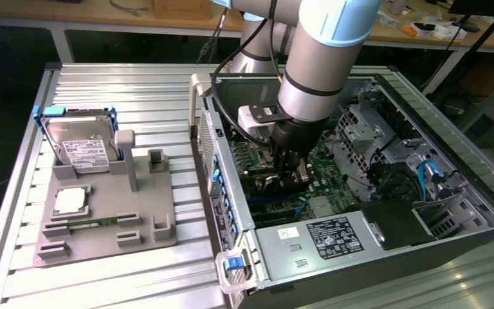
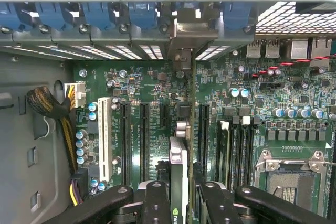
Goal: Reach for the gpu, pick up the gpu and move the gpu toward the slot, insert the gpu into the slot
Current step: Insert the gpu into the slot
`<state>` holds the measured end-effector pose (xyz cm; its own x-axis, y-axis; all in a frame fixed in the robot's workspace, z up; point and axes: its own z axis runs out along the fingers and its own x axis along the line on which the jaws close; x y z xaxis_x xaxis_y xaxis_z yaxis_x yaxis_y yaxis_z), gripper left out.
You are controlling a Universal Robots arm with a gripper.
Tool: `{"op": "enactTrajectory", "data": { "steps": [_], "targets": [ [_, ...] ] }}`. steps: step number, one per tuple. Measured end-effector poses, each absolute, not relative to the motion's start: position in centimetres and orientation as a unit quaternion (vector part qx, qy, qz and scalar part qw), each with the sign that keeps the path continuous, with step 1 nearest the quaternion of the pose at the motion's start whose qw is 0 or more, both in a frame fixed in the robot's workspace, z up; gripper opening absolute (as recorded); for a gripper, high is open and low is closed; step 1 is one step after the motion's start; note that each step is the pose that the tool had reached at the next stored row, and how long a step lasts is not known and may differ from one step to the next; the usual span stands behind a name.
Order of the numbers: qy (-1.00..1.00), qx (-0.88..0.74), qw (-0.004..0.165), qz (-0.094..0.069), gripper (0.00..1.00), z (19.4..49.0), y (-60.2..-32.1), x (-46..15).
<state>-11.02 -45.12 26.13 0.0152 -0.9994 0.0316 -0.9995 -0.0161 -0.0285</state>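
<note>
Because the gripper (image 2: 181, 196) is clamped on the gpu (image 2: 178, 163) with one of its fingers (image 2: 156, 200) on each face, you have the card upright and edge-on above the green motherboard (image 2: 152, 85), deep inside the open computer case (image 1: 229, 161). I judge this to be the insertion step. The card's own edge covers the slot, so you cannot tell from here whether the contacts have gone in or only rest on top.

To do it well, hold the card square to the board and parallel to the black connector strips on either side (image 2: 144, 135), so it does not drift toward either one. Press straight down along the card's plane, not at a slant, because a tilted card would bind at one end. Watch the far end, where the metal bracket (image 2: 185, 56) has to line up with the opening in the case's rear panel (image 2: 181, 27). If it catches there, the card will likely ride up. Use steady, moderate force, since the board probably flexes under a hard push.

In the wrist view the gpu looks like a thin dark blade with a pale silvery strip along its upper edge and a small green logo near the fingers. It runs from between the pads toward the rear panel. In the exterior view the gripper (image 1: 288, 172) sits low over the board, near the middle of the case.
</note>
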Motion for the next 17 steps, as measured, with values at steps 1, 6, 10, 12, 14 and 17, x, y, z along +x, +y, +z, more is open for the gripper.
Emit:
{"op": "enactTrajectory", "data": {
  "steps": [1,6,10,12,14,17],
  "targets": [
    [-0.701,0.712,0.001,0.021,0.27,26.13,-45.12,-11.02],
    [-0.701,0.712,0.001,0.021,0.27,26.12,-45.12,-10.99],
    [-0.701,0.712,0.001,0.021,0.27,26.17,-45.12,-10.92],
    [-0.701,0.712,0.001,0.021,0.27,26.17,-45.12,-10.91],
    [-0.701,0.712,0.001,0.021,0.27,26.17,-45.12,-10.91],
    [-0.701,0.712,0.001,0.021,0.27,26.17,-45.12,-10.91]
  ]
}}
